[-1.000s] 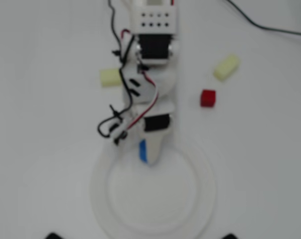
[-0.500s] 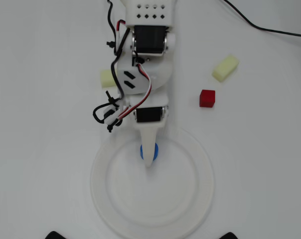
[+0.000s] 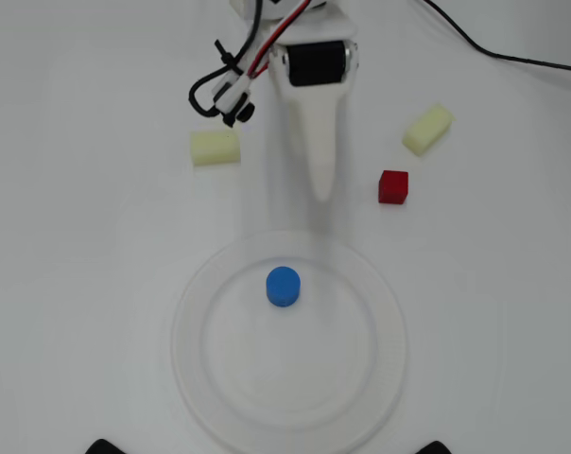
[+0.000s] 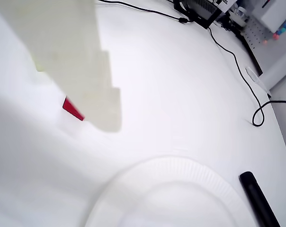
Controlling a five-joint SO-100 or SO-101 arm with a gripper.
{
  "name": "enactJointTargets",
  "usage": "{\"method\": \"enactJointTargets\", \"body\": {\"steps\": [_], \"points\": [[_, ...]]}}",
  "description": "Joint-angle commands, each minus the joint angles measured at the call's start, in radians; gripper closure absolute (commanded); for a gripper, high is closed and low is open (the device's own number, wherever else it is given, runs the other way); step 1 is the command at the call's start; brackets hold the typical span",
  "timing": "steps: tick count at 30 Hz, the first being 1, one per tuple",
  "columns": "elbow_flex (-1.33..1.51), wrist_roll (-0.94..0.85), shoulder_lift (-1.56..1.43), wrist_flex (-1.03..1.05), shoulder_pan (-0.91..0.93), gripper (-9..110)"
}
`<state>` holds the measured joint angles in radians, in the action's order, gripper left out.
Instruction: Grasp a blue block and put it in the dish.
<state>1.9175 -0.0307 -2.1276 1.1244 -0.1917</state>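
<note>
In the overhead view the blue block (image 3: pixel 284 287) stands upright inside the dish (image 3: pixel 196 364), toward its far side. The end effector (image 3: pixel 321 189) hovers beyond the far rim, empty; whether it is open cannot be told. A red cube (image 3: pixel 393 186) lies to its right on the bench (image 3: pixel 77 236).

The work surface was a plain white table (image 3: pixel 87 284), evenly and brightly lit. A black cable (image 4: pixel 237 66) ran across its far right side in the wrist view, toward dark equipment (image 4: pixel 204 8) at the far edge.
</note>
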Motion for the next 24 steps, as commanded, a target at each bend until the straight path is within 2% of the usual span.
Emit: {"method": "enactJointTargets", "body": {"steps": [1, 9, 14, 24], "points": [[0.221, 0.026, -0.291, -0.011, -0.005, 65], [0.738, 0.009, -0.971, -0.028, 0.071, 67], [0.911, -0.015, -1.304, 0.114, 0.107, 67], [1.02, 0.011, -1.321, 0.186, 0.069, 69]]}}
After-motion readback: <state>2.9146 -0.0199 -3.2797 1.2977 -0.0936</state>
